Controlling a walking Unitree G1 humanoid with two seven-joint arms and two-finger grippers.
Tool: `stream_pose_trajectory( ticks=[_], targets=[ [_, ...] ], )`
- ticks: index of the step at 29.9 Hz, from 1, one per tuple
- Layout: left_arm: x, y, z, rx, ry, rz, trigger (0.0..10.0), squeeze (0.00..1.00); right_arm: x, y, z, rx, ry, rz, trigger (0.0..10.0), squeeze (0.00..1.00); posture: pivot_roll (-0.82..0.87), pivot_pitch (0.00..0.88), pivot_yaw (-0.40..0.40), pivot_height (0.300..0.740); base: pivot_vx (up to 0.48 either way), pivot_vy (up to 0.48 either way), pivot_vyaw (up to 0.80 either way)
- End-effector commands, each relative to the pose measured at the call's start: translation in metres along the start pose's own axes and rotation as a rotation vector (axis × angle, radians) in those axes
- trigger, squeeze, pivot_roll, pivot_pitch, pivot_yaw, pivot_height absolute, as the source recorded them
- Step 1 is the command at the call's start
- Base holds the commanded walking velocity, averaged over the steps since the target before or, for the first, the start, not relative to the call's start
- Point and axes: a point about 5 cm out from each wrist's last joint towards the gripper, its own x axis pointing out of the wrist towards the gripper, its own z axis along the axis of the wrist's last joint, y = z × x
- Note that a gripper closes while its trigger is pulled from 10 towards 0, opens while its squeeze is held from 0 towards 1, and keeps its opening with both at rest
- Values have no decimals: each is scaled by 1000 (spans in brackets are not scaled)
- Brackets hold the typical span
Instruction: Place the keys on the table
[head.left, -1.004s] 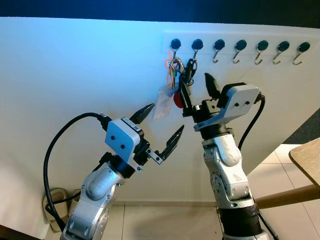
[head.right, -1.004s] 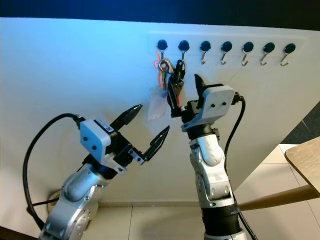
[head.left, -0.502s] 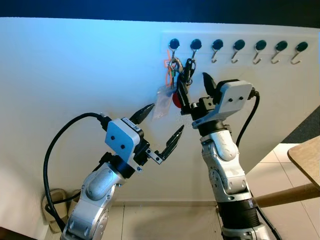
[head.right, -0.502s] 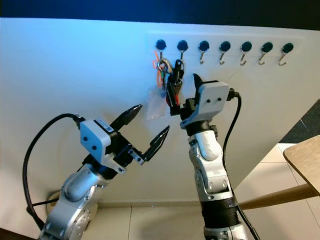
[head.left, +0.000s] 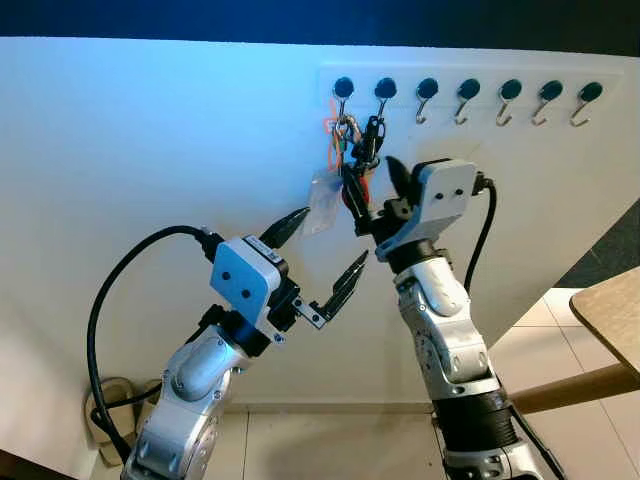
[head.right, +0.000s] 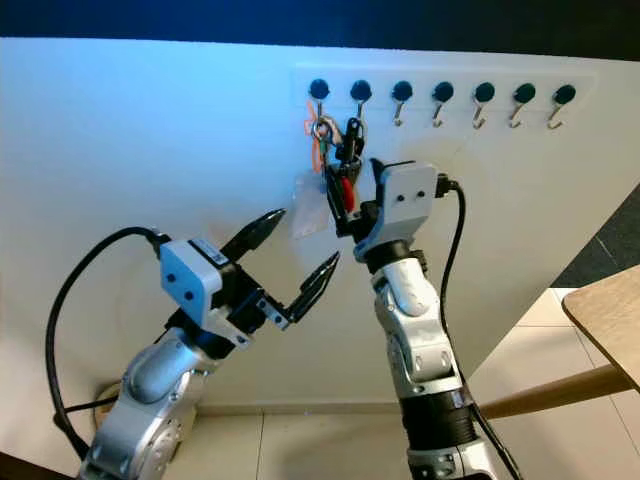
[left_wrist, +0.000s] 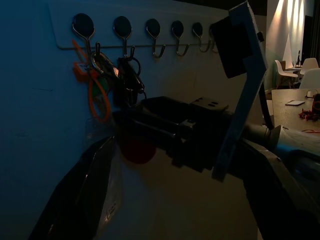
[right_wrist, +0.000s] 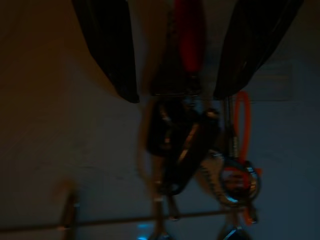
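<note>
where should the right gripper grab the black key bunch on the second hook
Grip the black key bunch at its dangling lower part, by the red tag, coming from below. It hangs straight down from the second hook, so the open right gripper can straddle it, then lift it off.

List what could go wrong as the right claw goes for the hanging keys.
1. The dark keys hang right beside an orange-looped bunch on the neighbouring hook; the open right claw may snag both.
2. Their ring sits on a curved hook, so a straight pull could jam it.
3. The table stands well off to the right, so a loose grip risks dropping them.
</note>
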Motion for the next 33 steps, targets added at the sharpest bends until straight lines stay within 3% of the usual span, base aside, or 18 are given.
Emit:
stream_pose_trajectory(
  ticks=[1,3,4,5,6,8,9,11,12,24,25,28,29,33],
  targets=[
    [0,-3,-2,-6,6,-6,10000,0,-3,0,-5,4,28,-3,10000,0,69,120,-39,740,0,0,0],
    [0,-3,-2,-5,6,-6,10000,0,-3,1,-5,4,29,-2,10000,0,69,120,-39,740,0,0,0],
    [0,-3,-2,-5,5,-5,10000,0,-2,1,-5,6,29,-1,8275,0,69,119,-39,740,0,0,0],
    [0,-3,-2,-5,5,-5,10000,0,-2,1,-5,6,29,-1,8275,0,69,119,-39,740,0,0,0],
    [1,-2,-2,-4,5,-4,10000,0,-2,1,-4,7,28,1,4980,0,69,119,-39,740,0,0,0],
    [1,-2,-2,-3,4,-4,10000,0,-1,1,-4,8,27,2,4980,0,69,119,-39,740,0,0,0],
    [1,-2,-2,-3,4,-4,10000,0,-1,1,-4,8,27,3,2275,0,69,117,-38,740,0,0,0],
    [1,-2,-2,-3,4,-4,10000,0,-1,1,-4,9,27,3,2275,0,69,117,-38,740,0,0,0],
    [1,-2,-2,-4,4,-4,10000,0,-1,1,-4,12,25,4,0,0,68,117,-39,740,0,0,0],
    [1,-1,-2,-1,4,-3,10000,0,0,-2,5,16,-22,-16,0,0,70,116,-38,740,0,0,0],
    [1,-1,-2,0,3,-4,10000,0,-1,-4,13,11,-73,-33,0,0,70,116,-38,740,0,0,0],
    [1,-2,-2,0,3,-4,10000,0,-1,-5,16,10,-94,-40,0,0,71,115,-39,740,0,0,0],
    [1,-2,-1,0,2,-4,10000,0,-4,-6,30,9,-179,-57,0,0,70,114,-38,740,0,0,0],
    [0,-2,-1,-1,1,-5,10000,0,-6,-5,41,14,-244,-61,0,0,68,113,-36,740,0,0,0]
  ],
)
